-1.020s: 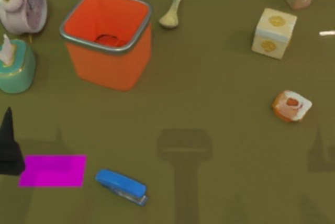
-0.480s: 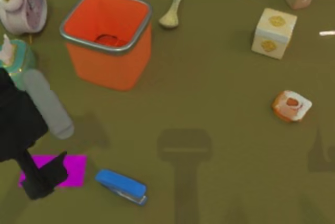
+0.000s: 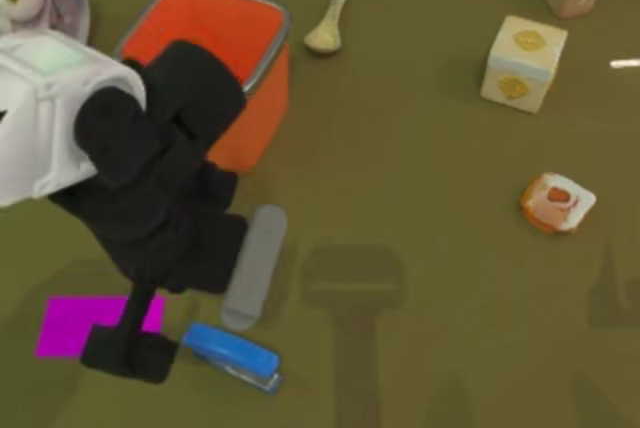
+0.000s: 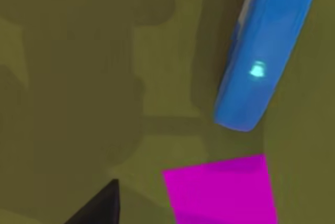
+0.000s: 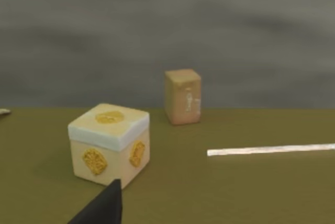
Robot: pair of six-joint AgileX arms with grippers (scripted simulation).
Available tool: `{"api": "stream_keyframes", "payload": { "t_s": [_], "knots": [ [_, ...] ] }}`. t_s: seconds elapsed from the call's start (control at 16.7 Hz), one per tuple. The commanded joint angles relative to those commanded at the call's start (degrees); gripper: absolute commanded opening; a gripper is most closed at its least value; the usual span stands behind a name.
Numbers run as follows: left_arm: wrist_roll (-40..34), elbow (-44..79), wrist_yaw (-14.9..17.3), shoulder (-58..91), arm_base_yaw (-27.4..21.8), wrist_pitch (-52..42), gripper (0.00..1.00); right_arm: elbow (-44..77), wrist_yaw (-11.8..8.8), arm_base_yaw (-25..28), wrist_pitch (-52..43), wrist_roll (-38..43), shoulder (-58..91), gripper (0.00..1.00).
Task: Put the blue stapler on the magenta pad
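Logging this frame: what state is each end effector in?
Left end effector: beside the bright-blue stapler, grip cannot be told.
Right: out of the top view.

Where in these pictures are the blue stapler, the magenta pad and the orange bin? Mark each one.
blue stapler (image 3: 232,355): top view, middle of its rounded blue top.
magenta pad (image 3: 70,323): top view, bare part left of the left arm's end effector.
orange bin (image 3: 262,113): top view, its right outer wall.

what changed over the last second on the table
The left arm swung in from the table's left edge, and its gripper now sits over the near-right part of the pad, just left of the stapler. Nothing has been gripped. Stapler, pad, orange bin and the blocks stayed put.
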Motion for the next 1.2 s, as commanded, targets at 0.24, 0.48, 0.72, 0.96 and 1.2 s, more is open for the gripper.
{"api": "stream_keyframes", "payload": {
  "t_s": [0.24,0.48,0.72,0.96,1.2],
  "knots": [
    [6.65,6.39,0.21,7.45,-3.31,-4.68,1.00,0.00,0.00,0.00,0.00,0.00,0.00,1.00],
    [7.05,6.82,0.22,7.95,-3.52,-4.96,1.00,0.00,0.00,0.00,0.00,0.00,0.00,1.00],
    [7.10,5.24,0.22,8.79,-3.39,-2.64,1.00,0.00,0.00,0.00,0.00,0.00,0.00,1.00],
    [7.14,-0.11,0.23,12.74,-3.49,6.85,1.00,0.00,0.00,0.00,0.00,0.00,0.00,1.00],
    [7.16,-5.59,0.25,16.83,-3.56,16.47,1.00,0.00,0.00,0.00,0.00,0.00,0.00,1.00]
  ]
}}
